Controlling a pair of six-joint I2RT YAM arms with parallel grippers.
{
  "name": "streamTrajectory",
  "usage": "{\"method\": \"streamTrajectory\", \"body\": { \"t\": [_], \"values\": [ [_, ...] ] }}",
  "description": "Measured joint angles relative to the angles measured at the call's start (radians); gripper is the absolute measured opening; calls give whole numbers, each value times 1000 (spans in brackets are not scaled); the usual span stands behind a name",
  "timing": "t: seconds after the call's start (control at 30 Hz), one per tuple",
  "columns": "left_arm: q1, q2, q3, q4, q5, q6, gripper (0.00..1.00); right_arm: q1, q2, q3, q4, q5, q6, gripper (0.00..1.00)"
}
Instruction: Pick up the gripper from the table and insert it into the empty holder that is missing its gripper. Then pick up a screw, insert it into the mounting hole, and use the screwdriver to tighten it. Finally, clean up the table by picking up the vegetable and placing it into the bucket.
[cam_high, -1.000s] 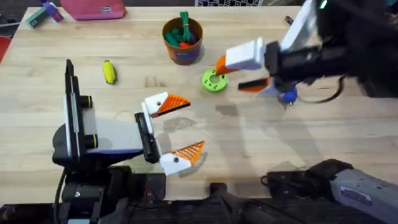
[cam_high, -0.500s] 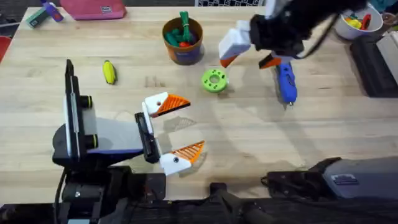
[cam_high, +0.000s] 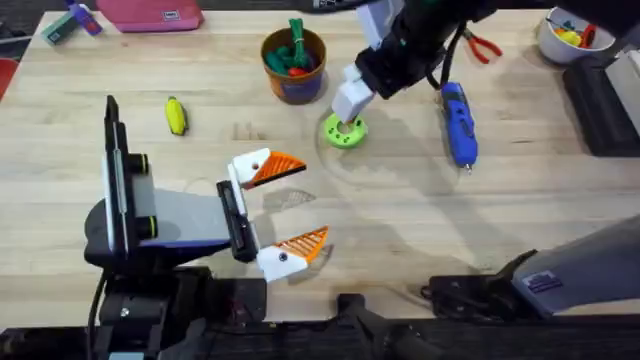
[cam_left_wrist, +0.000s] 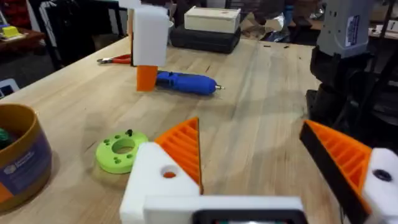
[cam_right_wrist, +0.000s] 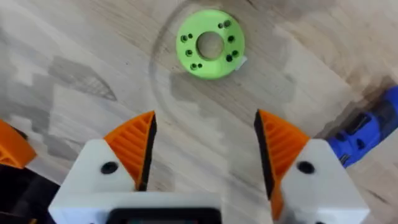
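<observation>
My right gripper (cam_high: 352, 100) hangs open just above a green ring (cam_high: 345, 131); in its wrist view the ring (cam_right_wrist: 210, 42) lies beyond the spread orange tips (cam_right_wrist: 205, 124). A small dark screw (cam_left_wrist: 129, 132) stands on the ring. The blue screwdriver (cam_high: 458, 120) lies on the table to the right of it. The yellow vegetable (cam_high: 176, 115) lies at the left, and the orange bucket (cam_high: 294, 62) stands at the back with green and red pieces inside. My left gripper (cam_high: 308, 200) rests open near the front, nothing between its tips. One of its orange tips sits in its holder with the screw hole still empty.
Red-handled pliers (cam_high: 483, 45) and a white bowl (cam_high: 565, 30) sit at the back right. A pink case (cam_high: 150, 15) lies at the back left. A dark block (cam_high: 600, 95) lines the right edge.
My right arm swung left, from over the screwdriver to above the green ring. The screwdriver now lies uncovered on the table. The left arm has not moved.
</observation>
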Motion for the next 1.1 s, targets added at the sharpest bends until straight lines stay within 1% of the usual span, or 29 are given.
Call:
{"method": "streamTrajectory", "body": {
  "t": [0.03,0.17,0.3,0.4,0.47,0.57,0.77,1.03,1.1],
  "values": [
    [0,0,0,0,0,0,985,-1,5,1,0,1,-26,839],
    [0,0,0,0,0,0,985,-3,43,5,5,9,-131,732],
    [0,0,0,0,0,0,985,-3,96,5,21,12,-218,686],
    [0,0,0,0,0,0,985,-3,136,5,55,23,-256,680],
    [0,0,0,0,0,0,985,-5,158,5,75,31,-270,678],
    [0,0,0,0,0,0,985,-10,187,5,95,45,-281,626],
    [0,0,0,0,0,0,985,-30,240,5,106,54,-290,585],
    [0,0,0,0,0,0,985,-43,284,5,119,56,-293,545],
    [0,0,0,0,0,0,985,-43,286,5,129,56,-292,510]
  ]
}}
